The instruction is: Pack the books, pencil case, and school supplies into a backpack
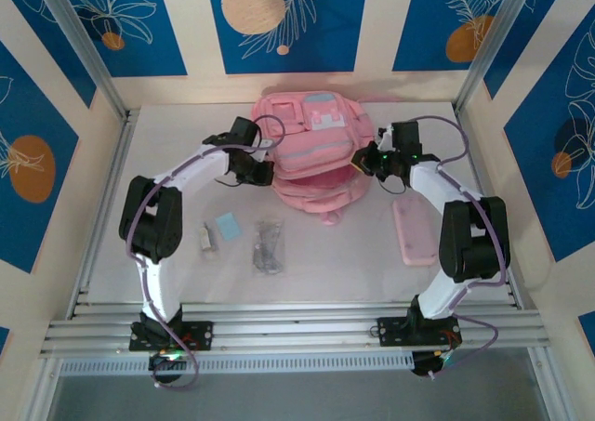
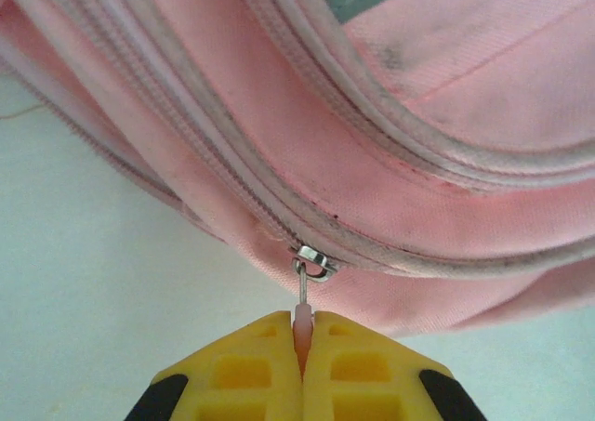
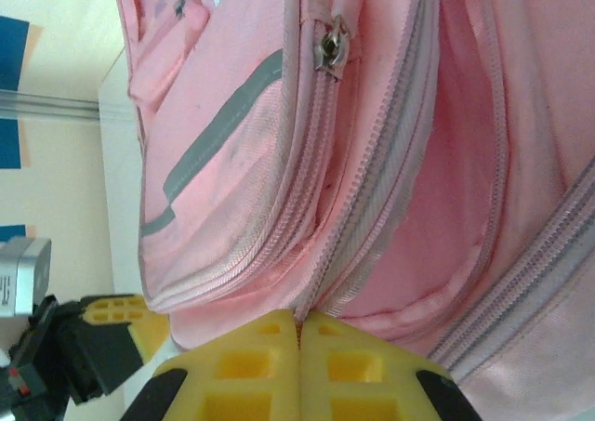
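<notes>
Pink over the backpack (image 1: 311, 142), with grey-blue stripes; paler pink on the pencil case (image 1: 414, 230). Yellow with black corners on the left gripper (image 2: 302, 337). Deep blue wall panels (image 1: 316, 31), patterned with white leaf outlines and peach discs.

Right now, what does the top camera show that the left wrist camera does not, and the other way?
Top camera: the pencil case, clear packet, light-blue square and white piece lying on the table, apart from the backpack. Left wrist camera: the left gripper shut on the pink zipper pull, which hangs from a metal slider. Both: the backpack and the left gripper.
</notes>
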